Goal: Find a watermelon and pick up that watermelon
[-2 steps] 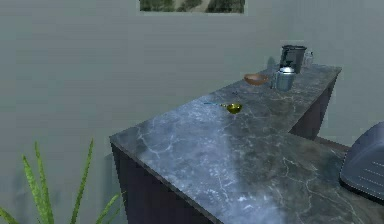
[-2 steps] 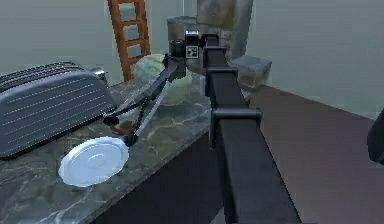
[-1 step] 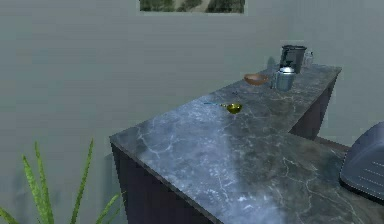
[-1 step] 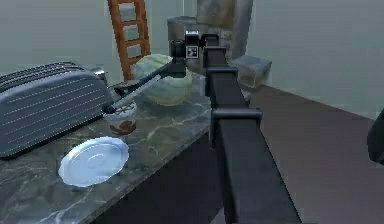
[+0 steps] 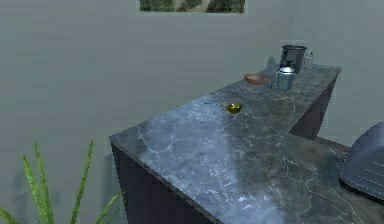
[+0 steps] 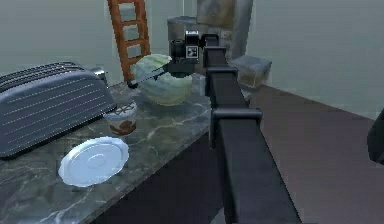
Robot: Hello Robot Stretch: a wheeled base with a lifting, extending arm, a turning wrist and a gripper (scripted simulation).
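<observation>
A pale green round watermelon (image 6: 166, 90) sits on the dark marble counter (image 6: 160, 140) in the arm side view, near the counter's far end. The dark arm (image 6: 232, 120) reaches up the picture to it. The gripper (image 6: 160, 72) lies at the watermelon's top, and its thin fingers run across the rind. Because the watermelon rests on the counter at the gripper, I cannot tell whether the gripper holds anything.
On the counter stand a grey toaster (image 6: 50, 105), a white plate (image 6: 93, 160) and a small glass with brown contents (image 6: 122, 118). An orange ladder-back frame (image 6: 128, 35) and boxes (image 6: 250, 70) stand behind. In the forward view the counter (image 5: 220, 150) carries a small yellow-green bowl (image 5: 233, 107), a coffee maker (image 5: 292, 57) and a mug (image 5: 285, 79); a plant (image 5: 50, 190) grows low at the left.
</observation>
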